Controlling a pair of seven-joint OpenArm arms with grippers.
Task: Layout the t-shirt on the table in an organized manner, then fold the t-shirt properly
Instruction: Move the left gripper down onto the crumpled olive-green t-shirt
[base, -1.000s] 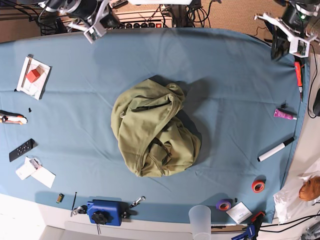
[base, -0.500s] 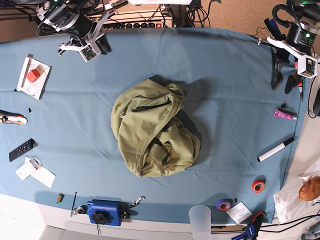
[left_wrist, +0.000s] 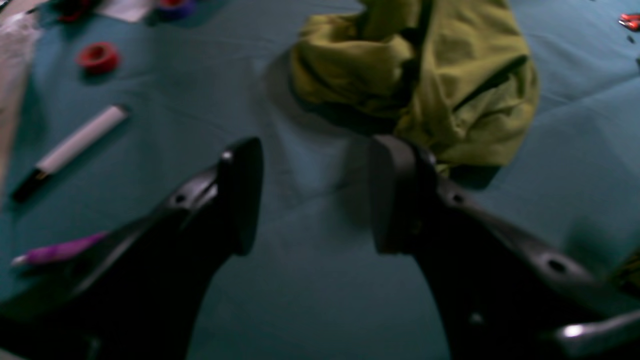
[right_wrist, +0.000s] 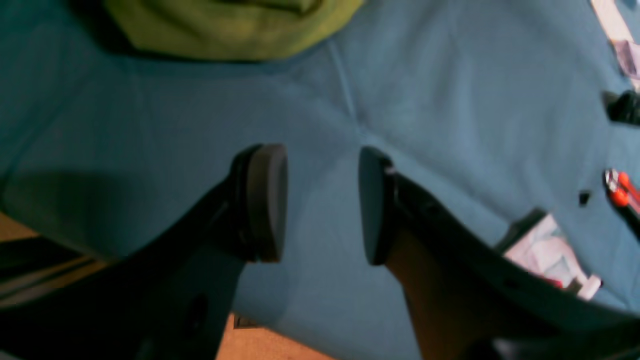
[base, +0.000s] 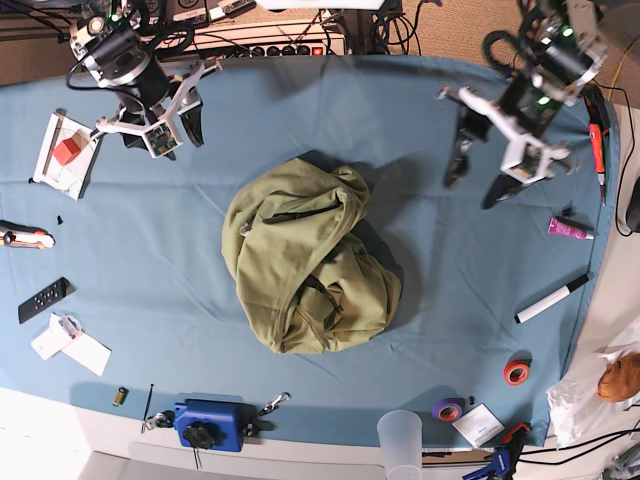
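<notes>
The olive-green t-shirt (base: 305, 260) lies in a crumpled heap at the middle of the teal table (base: 400, 110). My left gripper (base: 478, 180) hovers open to the shirt's back right, apart from it. In the left wrist view its fingers (left_wrist: 245, 195) stand wide with only the table (left_wrist: 310, 300) between them, and the t-shirt (left_wrist: 425, 75) lies just beyond. My right gripper (base: 162, 132) is open near the back left. The right wrist view shows this gripper (right_wrist: 320, 202) empty over the table (right_wrist: 200, 125), with the t-shirt (right_wrist: 235, 25) at the top edge.
Along the right side lie a purple tube (base: 570, 229), a white marker (base: 552, 298) and a red tape roll (base: 516, 373). A paper with a red cube (base: 67, 152) and a remote (base: 43, 299) are at the left. A blue clamp block (base: 210, 423) and a cup (base: 400, 440) stand at the front edge.
Both arms have come in from the back corners toward the t-shirt, by about the same distance. Both grippers have gone from shut to open. The t-shirt has not moved.
</notes>
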